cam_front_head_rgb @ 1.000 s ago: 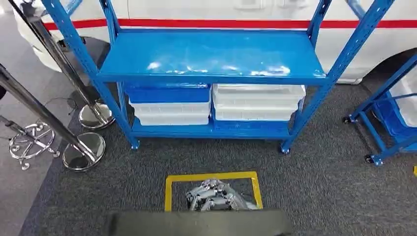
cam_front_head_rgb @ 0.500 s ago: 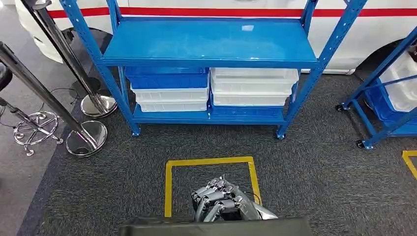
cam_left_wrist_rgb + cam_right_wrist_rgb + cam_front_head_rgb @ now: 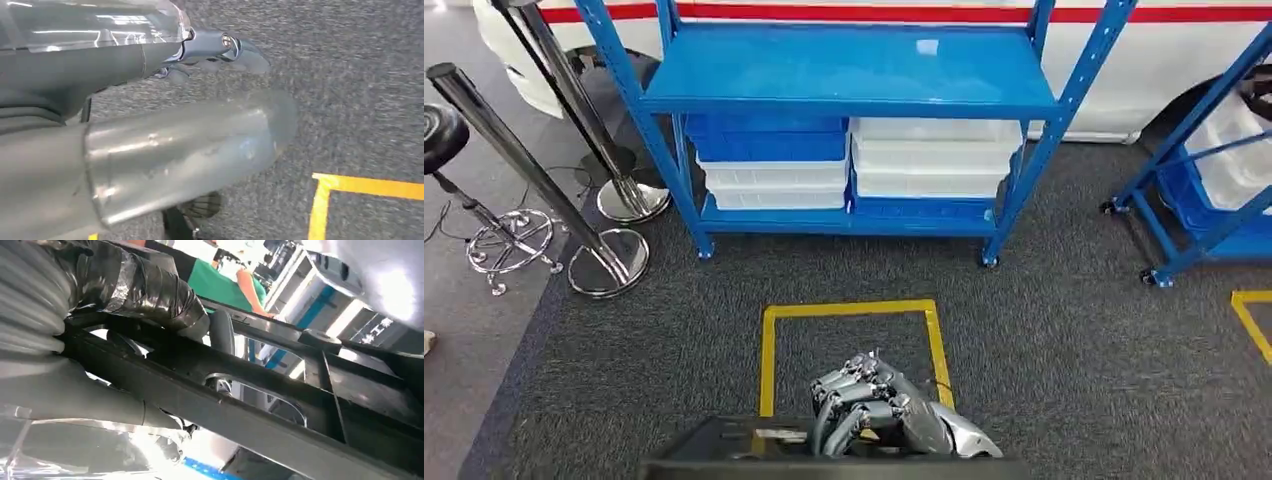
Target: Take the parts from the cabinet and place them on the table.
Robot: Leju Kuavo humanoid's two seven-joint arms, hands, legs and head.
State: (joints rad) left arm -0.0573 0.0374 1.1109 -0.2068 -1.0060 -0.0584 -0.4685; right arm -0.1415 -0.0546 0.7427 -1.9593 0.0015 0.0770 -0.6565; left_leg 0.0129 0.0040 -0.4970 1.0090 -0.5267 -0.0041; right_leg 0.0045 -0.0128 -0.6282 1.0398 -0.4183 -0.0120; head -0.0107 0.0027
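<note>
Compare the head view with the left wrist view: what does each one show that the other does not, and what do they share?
Head view alone: the blue rack with white bins and a blue bin, chrome posts, and the right hand gripping a dark tray. Left wrist view alone: silver arm casing, close up and blurred. Both: the grey carpet and the yellow tape square.

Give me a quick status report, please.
Right hand grips black part. Left hand unclear. Blue rack ahead, posts at its left.
</note>
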